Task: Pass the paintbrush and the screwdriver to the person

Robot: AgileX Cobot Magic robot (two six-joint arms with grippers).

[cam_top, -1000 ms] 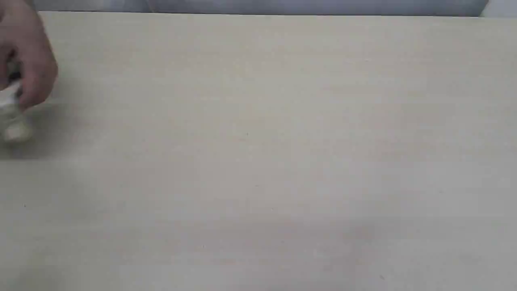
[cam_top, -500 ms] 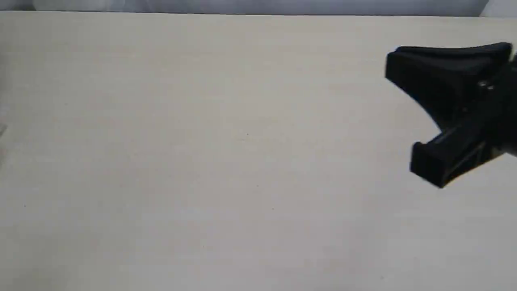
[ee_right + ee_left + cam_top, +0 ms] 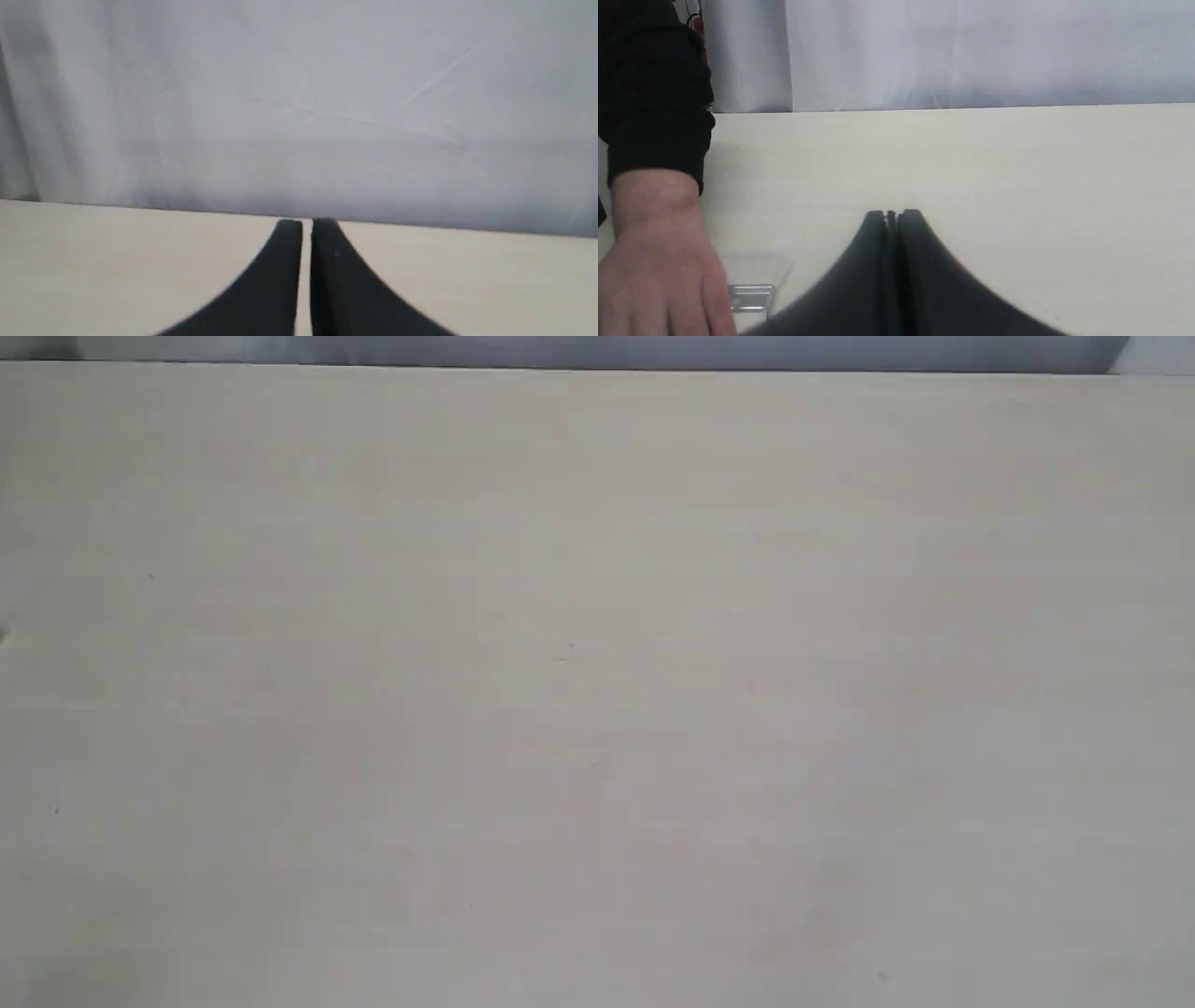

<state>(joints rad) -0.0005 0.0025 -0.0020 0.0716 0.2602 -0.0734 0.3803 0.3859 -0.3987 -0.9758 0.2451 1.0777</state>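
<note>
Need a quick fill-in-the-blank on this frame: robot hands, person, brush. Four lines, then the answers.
1. The robot's left hand is ____.
2. The person wears a sleeve coloured ____.
3. The paintbrush lies on the table beside the person, visible only in the ____ wrist view.
4. The right hand grips ____.

Missing words: shut; black; left; nothing
</note>
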